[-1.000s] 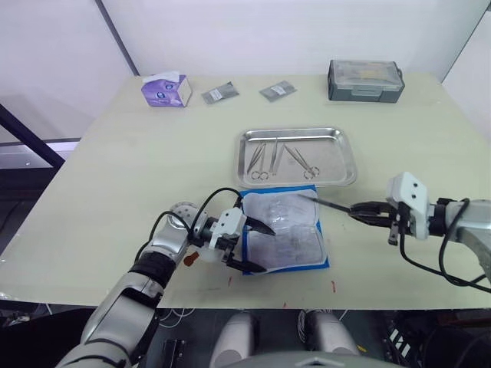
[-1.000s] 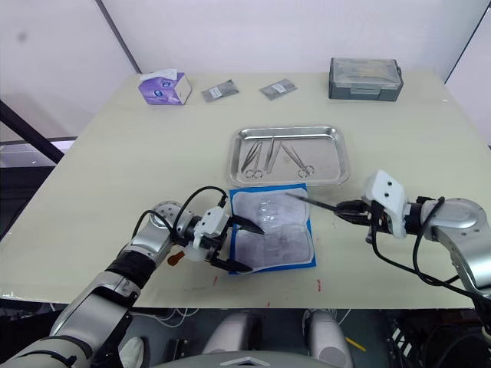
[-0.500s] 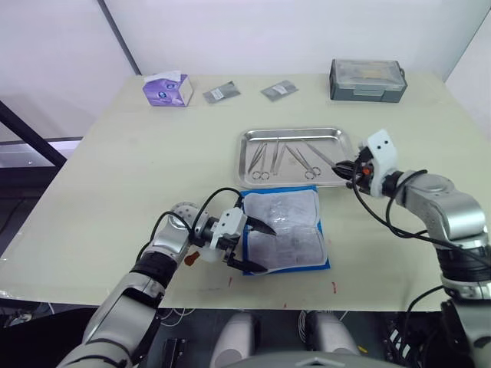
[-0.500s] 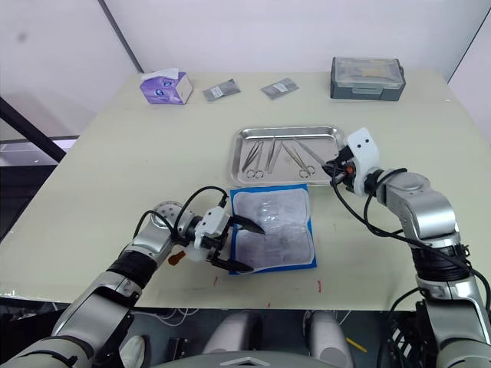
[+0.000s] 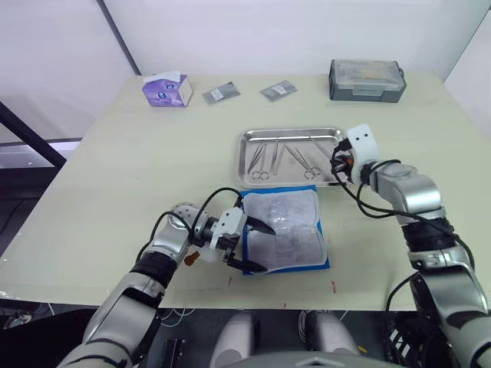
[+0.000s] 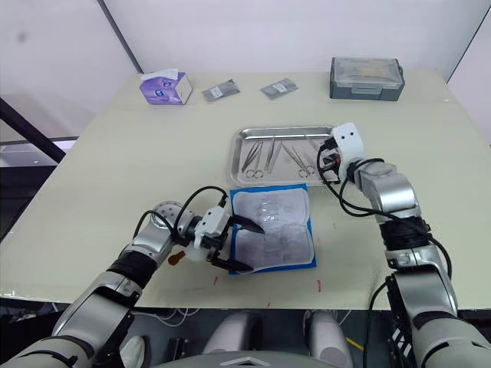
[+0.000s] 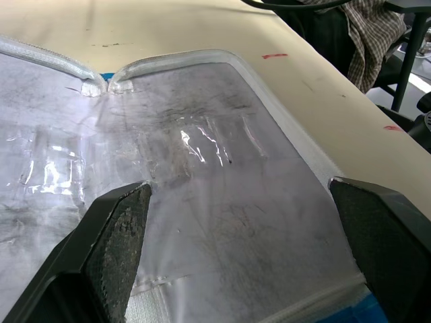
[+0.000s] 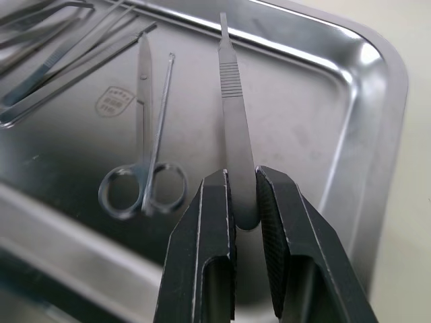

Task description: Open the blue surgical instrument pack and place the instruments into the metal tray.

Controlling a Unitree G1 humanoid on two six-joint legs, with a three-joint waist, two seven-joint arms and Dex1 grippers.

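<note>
The blue surgical instrument pack point(image 5: 285, 231) lies open on the table, its pale clear-plastic inside facing up. My left gripper point(image 5: 265, 248) is open, its fingers point(image 7: 118, 232) spread over the pack's left part. Just beyond the pack sits the metal tray point(image 5: 291, 131), holding scissors point(image 5: 258, 161) and several other slim instruments. Over the tray's right end my right gripper point(image 8: 241, 176) is shut on a flat, slim metal instrument point(image 8: 230, 81), which points across the tray floor. A pair of scissors point(image 8: 145, 182) lies beside it.
A grey lidded box point(image 5: 366, 80) stands at the back right and a purple tissue box point(image 5: 166, 90) at the back left. Two grey sachets point(image 5: 220, 93) point(image 5: 277, 90) lie between them. The table's front edge runs close below the pack.
My right gripper has carried the slim instrument from beside the pack's right edge up and left to the tray's right end. The left arm and the pack have stayed put.
</note>
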